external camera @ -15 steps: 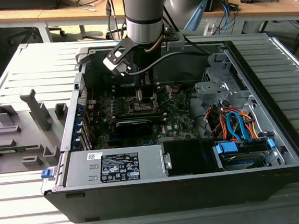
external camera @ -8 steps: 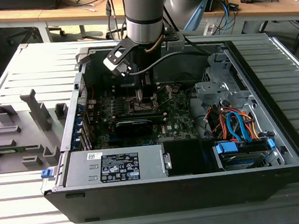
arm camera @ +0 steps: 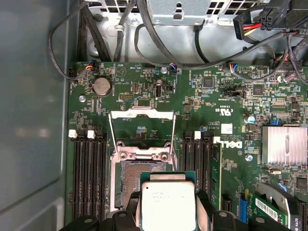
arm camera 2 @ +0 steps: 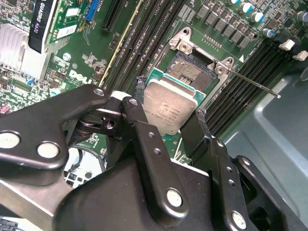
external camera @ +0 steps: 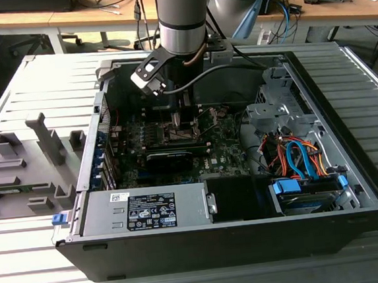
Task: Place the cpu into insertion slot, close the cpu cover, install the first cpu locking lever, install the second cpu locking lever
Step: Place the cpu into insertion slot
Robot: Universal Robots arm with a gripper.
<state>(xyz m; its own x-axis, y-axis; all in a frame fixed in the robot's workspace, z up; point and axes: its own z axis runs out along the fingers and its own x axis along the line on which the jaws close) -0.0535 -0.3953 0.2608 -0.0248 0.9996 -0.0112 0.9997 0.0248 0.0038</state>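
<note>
My gripper [arm camera 2: 171, 111] is shut on the cpu [arm camera 2: 169, 108], a pale silver square chip on a green edge, with one black finger [arm camera 2: 139, 94] on each of two opposite sides. In both wrist views the cpu [arm camera: 168, 202] hangs tilted just above the insertion slot [arm camera: 134, 177], covering part of it; the slot's dark contact field [arm camera 2: 191, 67] shows beyond the chip. The cpu cover [arm camera: 142, 115] stands swung open beside the slot. A thin locking lever [arm camera 2: 250, 82] sticks out free beside the socket. In the exterior view the gripper [external camera: 183, 120] reaches down onto the motherboard [external camera: 223, 148].
Black memory slots [arm camera: 89, 168] flank the socket on both sides. A card with a silver heatsink [arm camera: 284, 144] lies close by. Cables [external camera: 296, 158] and a drive cage fill the case at the exterior view's right; the power supply [external camera: 145, 208] sits at the front. A grey fixture [external camera: 26, 169] stands outside the case.
</note>
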